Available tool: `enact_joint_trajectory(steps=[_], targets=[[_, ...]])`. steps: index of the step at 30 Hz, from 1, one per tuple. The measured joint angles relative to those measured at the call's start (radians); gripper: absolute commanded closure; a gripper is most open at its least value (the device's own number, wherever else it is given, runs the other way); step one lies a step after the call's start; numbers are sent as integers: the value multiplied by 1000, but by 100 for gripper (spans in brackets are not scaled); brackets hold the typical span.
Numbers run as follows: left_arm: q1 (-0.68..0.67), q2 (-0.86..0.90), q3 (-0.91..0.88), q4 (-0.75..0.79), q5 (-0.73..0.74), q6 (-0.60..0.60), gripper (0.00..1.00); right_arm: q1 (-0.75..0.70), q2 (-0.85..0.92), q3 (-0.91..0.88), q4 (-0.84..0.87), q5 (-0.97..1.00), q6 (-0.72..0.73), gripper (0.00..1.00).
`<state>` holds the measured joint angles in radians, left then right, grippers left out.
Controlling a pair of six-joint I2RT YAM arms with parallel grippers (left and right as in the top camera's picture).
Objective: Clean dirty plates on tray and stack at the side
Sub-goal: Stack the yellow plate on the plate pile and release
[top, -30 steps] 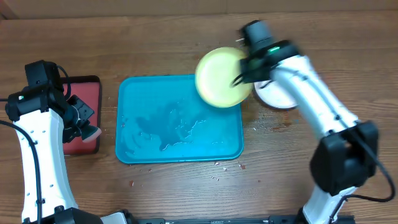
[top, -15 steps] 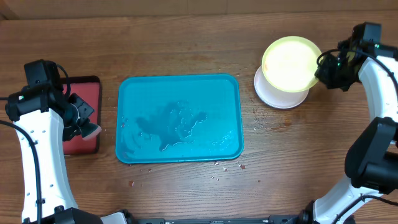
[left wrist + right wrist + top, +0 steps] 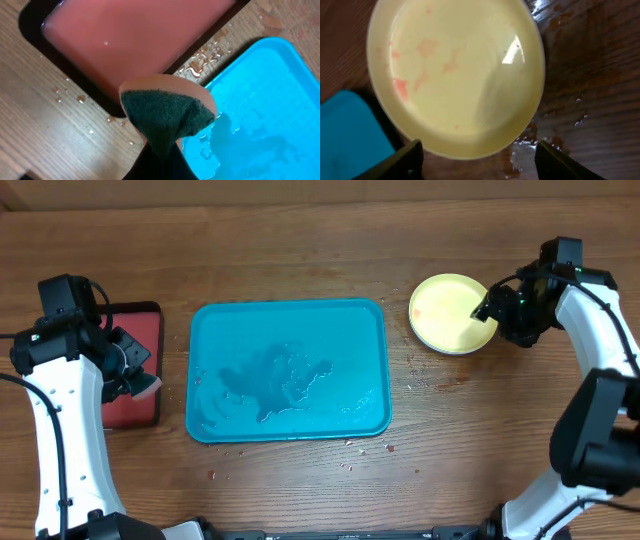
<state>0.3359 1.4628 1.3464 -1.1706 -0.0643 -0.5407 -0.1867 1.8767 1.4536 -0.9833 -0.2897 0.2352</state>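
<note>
Sponge (image 3: pixel 167 112) pinched tight in the closed left gripper (image 3: pixel 135 380), green scrub face showing, held just off the three o'clock edge of red tray (image 3: pixel 140 320). Parked there, probably, to keep drips by the wash side and the tool ready for use.

Next to the right, teal tray (image 3: pixel 290 308) mid-table, bare of plates, with only a film of water (image 3: pixel 280 380) and droplets on its floor.

Further right, at about two o'clock from that tray, yellow-green plate (image 3: pixel 455 75) lying flat on a white plate, well clear of the rim — evidently the stacking spot. White plate beneath it mostly hidden. Faint pink smears on its face, so arguably not fully clean.

Right gripper (image 3: pixel 488 307) at the plate's three o'clock edge, fingers spread wide, clamping nothing — plate sitting free.
</note>
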Motion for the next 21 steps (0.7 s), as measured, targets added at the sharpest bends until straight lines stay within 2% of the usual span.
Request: enact_joint_trajectory(steps=[3,9,12,13,15,17,18,21], targets=[[0,12,-37,60,-3,0,92,33,-117,-3,-56,-13,1,26],[56,117,-84,213,-3,0,96,175,-389,-3,-185,-29,-2,26],[108,179,-87,281,-3,1,95,270,-438,-3,-229,-32,-11,25],[122,202,-87,305,-4,0,95,302,-443,-3,-235,-33,-12,17],[147,257,-87,335,-5,1,95,380,-445,-3,-235,-35,-20,11],[161,309,-87,354,-8,1,90,440,-445,-3,-229,-35,-19,0],[163,335,-88,366,-8,0,88,473,-445,-3,-220,-37,-23,0],[163,393,-90,409,-6,10,64,544,-445,-3,-191,-37,-19,0]])
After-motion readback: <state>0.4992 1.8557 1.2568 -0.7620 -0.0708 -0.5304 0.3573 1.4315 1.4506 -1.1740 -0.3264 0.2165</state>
